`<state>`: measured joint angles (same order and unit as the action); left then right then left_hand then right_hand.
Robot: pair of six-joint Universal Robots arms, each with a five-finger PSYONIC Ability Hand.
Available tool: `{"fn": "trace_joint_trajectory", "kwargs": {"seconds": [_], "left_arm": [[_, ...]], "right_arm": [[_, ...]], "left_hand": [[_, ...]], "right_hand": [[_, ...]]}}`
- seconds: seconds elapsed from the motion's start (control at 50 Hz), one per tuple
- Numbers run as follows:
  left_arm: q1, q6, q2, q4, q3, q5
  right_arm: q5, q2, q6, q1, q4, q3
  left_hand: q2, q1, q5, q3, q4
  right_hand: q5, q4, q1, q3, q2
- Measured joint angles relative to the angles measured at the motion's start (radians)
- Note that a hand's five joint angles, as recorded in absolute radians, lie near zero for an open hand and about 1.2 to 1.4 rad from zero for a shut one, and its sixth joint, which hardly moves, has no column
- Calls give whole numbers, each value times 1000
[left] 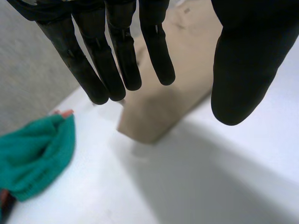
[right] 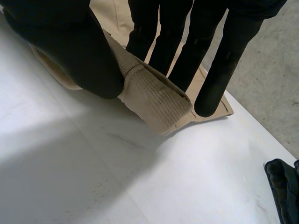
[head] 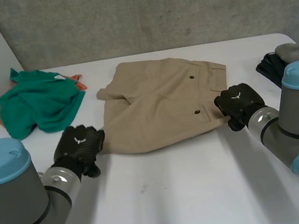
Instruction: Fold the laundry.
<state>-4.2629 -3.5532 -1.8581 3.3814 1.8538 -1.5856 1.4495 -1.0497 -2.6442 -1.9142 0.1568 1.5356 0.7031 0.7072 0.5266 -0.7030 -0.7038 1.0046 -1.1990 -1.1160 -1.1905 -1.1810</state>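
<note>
Khaki twill shorts [head: 159, 102] flat on the white worktop [head: 168, 199], roughly in the middle, waistband end toward the right arm, leg end toward the left, 2 dark buttons facing up. Pinched at the near waistband corner by the right robot hand [right: 70, 51]: thumb on one side, fingers [right: 219, 70] on the other, a thick roll of cloth bunched between them and raised off the surface. Left robot hand [left: 243, 60] at the near corner of the leg end, fingers straight and spread well away from the thumb, holding nothing; contact with the cloth impossible to tell, the corner lying just past the fingertips in the left wrist view. Crumpled green garment [head: 36, 106] at the far left of the worktop, well apart from the shorts, a bit of orange cloth [head: 79, 80] showing at its edge. Dark garments [head: 270, 68] with a grey piece [head: 298, 50] on top at the worktop's right edge, beside the right arm.
</note>
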Motion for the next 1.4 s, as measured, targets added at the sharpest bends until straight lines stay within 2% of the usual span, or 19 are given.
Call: {"fn": "trace_joint_trajectory", "kwargs": {"seconds": [0.18, 0.34, 0.42, 0.76, 0.82, 0.9, 1.02, 1.16, 1.18, 1.2, 1.22, 1.3, 1.4], "left_arm": [[-37, -3, -165, -6, -129, 36], [-40, -8, -280, 21, -262, 75], [-40, -18, -344, 32, -344, 83], [-34, -139, -541, -37, -604, 98], [-29, -150, -556, -60, -629, 104], [-26, -162, -560, -77, -642, 109], [-28, -169, -481, -79, -614, 83], [-33, -95, -221, -61, -541, 29], [-33, -95, -221, -61, -541, 29], [-36, -59, -129, -58, -535, 25], [-36, -59, -129, -58, -535, 25], [-44, 22, 65, -61, -560, 35], [-57, 86, 199, -93, -686, 51]], "right_arm": [[0, -2, 3, -6, -2, -4], [-1, -2, 6, -7, 0, -3], [-1, -2, 8, -8, 2, -3], [-1, 1, 9, 7, 4, -14], [-1, 1, 9, 10, 4, -17], [0, 2, 9, 12, 4, -22], [1, -1, 11, 12, -2, -40], [2, -46, 22, 3, -50, -107], [2, -46, 22, 3, -50, -107], [2, -76, 24, -1, -81, -153], [2, -76, 24, -1, -81, -153], [0, -160, 15, -8, -154, -287], [-3, -247, -35, -6, -198, -473]], "left_hand": [[-202, -213, -216, 202, 215], [-205, -211, -207, 207, 211], [-90, -86, -87, 91, 86], [44, 36, 39, -41, -39], [176, 187, 168, -173, -174], [469, 438, 443, -458, -465], [486, 438, 446, -480, -490], [488, 438, 446, -480, -490], [488, 438, 446, -480, -490], [488, 438, 446, -480, -490], [488, 438, 446, -480, -490], [488, 438, 446, -481, -491], [491, 440, 446, -485, -491]], "right_hand": [[0, 0, 0, 0, 0], [0, 0, 0, 0, 0], [0, 0, 0, 0, 0], [0, 0, 0, 0, 0], [0, 0, 0, 0, 0], [0, 0, 0, 0, 0], [0, 0, 0, 0, 0], [0, 0, 0, 0, 0], [0, 0, 0, 0, 0], [0, 0, 0, 0, 0], [0, 0, 0, 0, 0], [0, 0, 0, 0, 0], [0, -1, 0, -3, 0]]}}
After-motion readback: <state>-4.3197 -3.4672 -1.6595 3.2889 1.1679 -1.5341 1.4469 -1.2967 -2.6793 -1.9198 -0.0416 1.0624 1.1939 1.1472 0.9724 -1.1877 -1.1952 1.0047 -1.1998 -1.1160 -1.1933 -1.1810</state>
